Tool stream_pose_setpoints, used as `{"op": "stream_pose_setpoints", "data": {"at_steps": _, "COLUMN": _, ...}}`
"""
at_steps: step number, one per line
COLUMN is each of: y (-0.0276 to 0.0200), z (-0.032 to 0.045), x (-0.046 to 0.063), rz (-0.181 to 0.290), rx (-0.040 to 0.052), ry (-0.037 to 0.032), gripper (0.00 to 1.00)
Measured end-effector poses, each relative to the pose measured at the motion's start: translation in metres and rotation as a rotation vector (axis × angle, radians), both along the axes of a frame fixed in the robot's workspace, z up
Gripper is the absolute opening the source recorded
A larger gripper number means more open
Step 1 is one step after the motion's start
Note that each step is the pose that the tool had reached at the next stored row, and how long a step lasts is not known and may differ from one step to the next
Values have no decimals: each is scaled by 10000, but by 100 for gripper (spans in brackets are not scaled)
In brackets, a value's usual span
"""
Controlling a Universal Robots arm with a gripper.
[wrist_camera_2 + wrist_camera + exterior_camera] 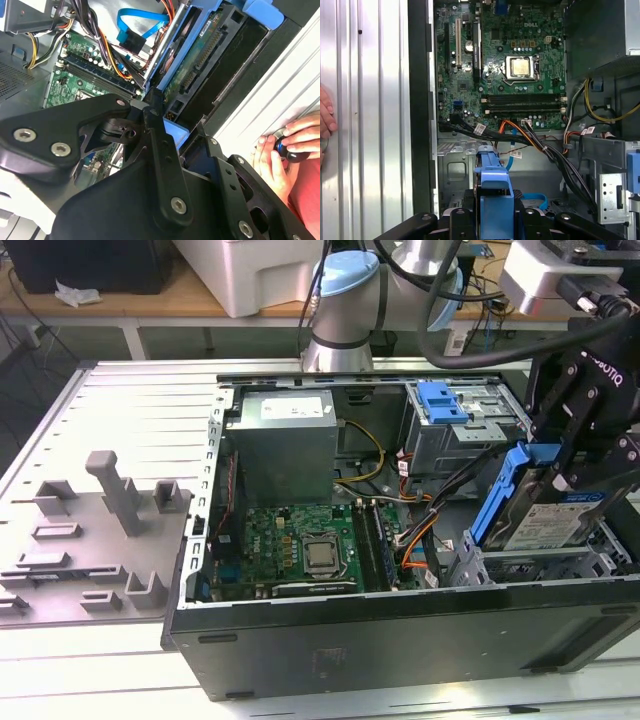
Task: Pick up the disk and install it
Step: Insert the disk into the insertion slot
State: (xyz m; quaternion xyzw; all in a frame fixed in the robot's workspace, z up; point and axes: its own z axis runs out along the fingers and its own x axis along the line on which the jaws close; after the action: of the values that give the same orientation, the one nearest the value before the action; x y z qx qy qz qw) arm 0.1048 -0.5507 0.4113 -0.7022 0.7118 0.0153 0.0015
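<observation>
One black robot hand (562, 468) clamps the silver rectangular disk (548, 525) by its blue frame (497, 495), tilted over the grey metal bay (520, 565) at the exterior view's right; entering skewed, it could jam.

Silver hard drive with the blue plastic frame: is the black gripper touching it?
Touching. In the first wrist view the black gripper clamps the blue frame of the silver hard drive from both sides, no gap.

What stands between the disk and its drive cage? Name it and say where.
Nothing visible. The gripper is shut on the disk by its blue frame, and the disk sits tilted, its lower end inside the drive cage. The cable bundle runs beside the cage, on the motherboard side, not under the disk in the exterior view.
</observation>
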Motion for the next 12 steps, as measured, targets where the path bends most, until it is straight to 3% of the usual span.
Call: {"op": "stream_pose_setpoints", "data": {"at_steps": 12, "y": 0, "z": -2, "x": 0, "rz": 0, "rx": 1, "ry": 0, "gripper": 36}}
